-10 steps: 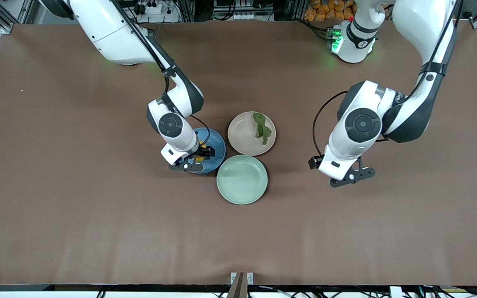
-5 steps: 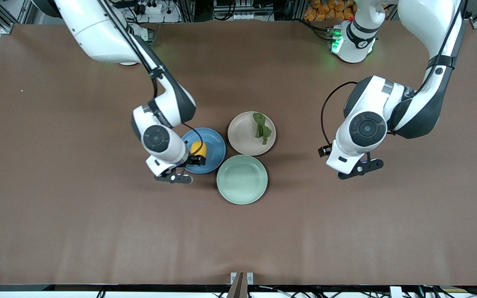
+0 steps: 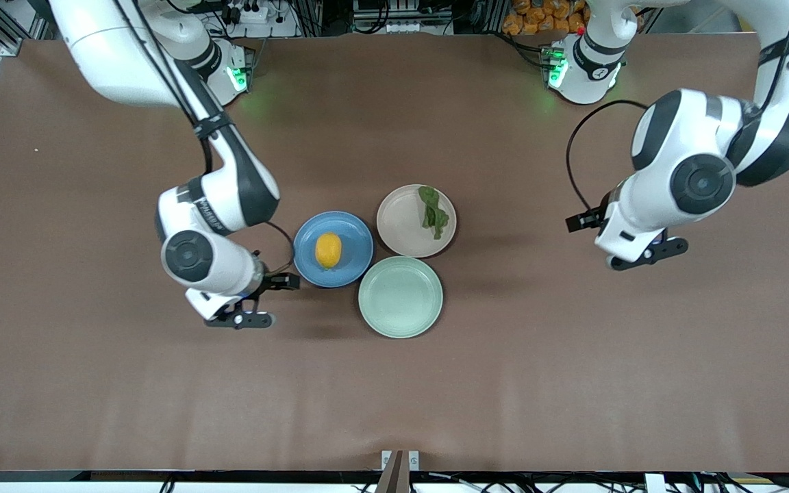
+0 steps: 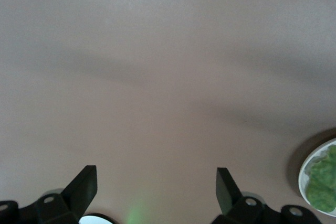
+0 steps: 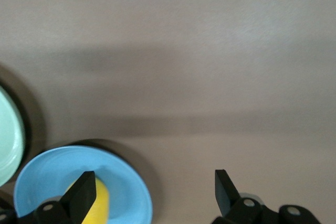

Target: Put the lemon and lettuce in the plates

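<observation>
With both my right gripper (image 3: 249, 309) and left gripper (image 3: 643, 254) wide and empty, I judge only a careless swing could knock the lemon (image 3: 328, 250) beside the right one.

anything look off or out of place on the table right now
Nothing stands out. The lemon sits inside the blue plate, the lettuce lies in the beige plate, and the mint-green plate is bare. All three plates lie flat, close together. Both end effectors, left and right, are open and hold nothing.
</observation>
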Controlling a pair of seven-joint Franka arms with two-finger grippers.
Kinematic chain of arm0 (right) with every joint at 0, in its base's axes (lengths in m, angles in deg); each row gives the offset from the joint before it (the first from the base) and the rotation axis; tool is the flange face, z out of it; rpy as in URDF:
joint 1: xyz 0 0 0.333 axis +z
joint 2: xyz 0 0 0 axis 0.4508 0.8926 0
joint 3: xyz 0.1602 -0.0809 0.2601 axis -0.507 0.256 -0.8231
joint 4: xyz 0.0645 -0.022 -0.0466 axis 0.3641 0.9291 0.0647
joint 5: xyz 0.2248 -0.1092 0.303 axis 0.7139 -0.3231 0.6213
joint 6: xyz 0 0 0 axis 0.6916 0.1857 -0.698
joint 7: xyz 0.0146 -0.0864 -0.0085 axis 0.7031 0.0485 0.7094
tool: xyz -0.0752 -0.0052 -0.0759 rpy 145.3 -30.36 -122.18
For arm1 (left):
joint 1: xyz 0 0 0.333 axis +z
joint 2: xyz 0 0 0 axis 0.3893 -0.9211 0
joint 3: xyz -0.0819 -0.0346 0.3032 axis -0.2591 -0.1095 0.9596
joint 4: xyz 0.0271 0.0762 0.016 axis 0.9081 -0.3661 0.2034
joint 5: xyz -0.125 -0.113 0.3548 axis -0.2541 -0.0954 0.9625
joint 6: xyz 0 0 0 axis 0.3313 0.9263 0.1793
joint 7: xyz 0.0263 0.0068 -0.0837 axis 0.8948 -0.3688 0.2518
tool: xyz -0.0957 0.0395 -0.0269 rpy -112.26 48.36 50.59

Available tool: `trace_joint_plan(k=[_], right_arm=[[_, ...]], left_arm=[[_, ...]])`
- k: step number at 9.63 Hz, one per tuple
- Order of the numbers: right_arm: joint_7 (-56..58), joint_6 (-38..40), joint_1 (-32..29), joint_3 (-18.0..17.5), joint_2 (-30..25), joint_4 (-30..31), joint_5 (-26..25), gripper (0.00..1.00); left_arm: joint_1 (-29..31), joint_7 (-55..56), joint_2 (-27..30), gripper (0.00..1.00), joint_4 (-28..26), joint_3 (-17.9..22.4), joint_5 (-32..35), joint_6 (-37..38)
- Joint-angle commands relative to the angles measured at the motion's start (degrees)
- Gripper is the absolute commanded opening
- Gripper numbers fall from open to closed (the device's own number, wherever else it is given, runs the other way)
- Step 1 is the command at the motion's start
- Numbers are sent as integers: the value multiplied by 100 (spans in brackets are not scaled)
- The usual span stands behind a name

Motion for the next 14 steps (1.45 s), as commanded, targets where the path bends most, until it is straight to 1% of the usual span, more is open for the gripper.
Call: trace_joint_plan(k=[1,4,5,6,7,9,10,11,12,13,14], right_arm=[[301,185,-191,-53,-126,-39,-132,100],[1038,352,-630,-62,-276,-57,-194,100],[1101,510,-753,-53,-354,-57,-194,100],[1102,650,-859,-53,-442,-57,-220,100],[1102,721,-964,-53,-513,-57,-342,100],[1119,757,-1149,-53,-566,-57,-361,100],[1154,757,-1280,-53,-627,-57,-370,100],[1267,757,-1273,77,-689,-31,-370,100],[1390,757,-1325,140,-837,39,-361,100],[1592,731,-1395,158,-1082,249,-361,100],[1611,600,-1405,219,-1372,599,-361,100]], left_arm=[[106,-347,610,100,-848,26,-267,-514],[150,-497,1067,100,-1333,34,-276,-656],[159,-636,1225,100,-1465,43,-276,-665],[281,-786,1244,100,-1336,43,-293,-674],[300,-813,1183,100,-1030,43,-441,-700],[309,-822,1226,100,-843,52,-425,-1103],[326,-892,1192,100,-451,174,-434,-1113],[309,-1006,1200,100,-238,279,-434,-1114],[283,-1024,1226,100,-53,280,-425,-1087],[265,-1016,1227,100,158,289,-425,-991],[256,-1024,1227,100,264,289,-417,-860]])
